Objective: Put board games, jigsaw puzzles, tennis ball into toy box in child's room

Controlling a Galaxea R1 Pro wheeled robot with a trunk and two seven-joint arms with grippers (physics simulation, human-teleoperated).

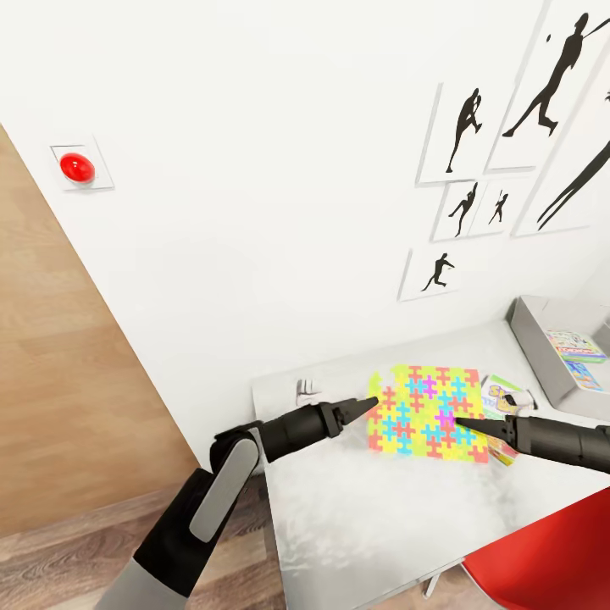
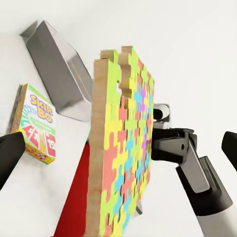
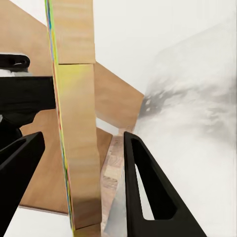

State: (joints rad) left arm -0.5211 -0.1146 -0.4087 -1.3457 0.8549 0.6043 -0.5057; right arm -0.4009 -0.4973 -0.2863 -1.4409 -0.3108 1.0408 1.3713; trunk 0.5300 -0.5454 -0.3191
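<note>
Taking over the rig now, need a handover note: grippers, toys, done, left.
Left gripper: open, fingers either side of the puzzle at its one edge.
Right gripper: holding the puzzle by the opposite edge.
Puzzle: between both grippers over the table; cannot tell if it is lifted.
Skip-Bo: on the table, between the puzzle and the toy box.
Done: two board games lie in the toy box.
Left: box the puzzle and Skip-Bo, then find the remaining toys.
</note>
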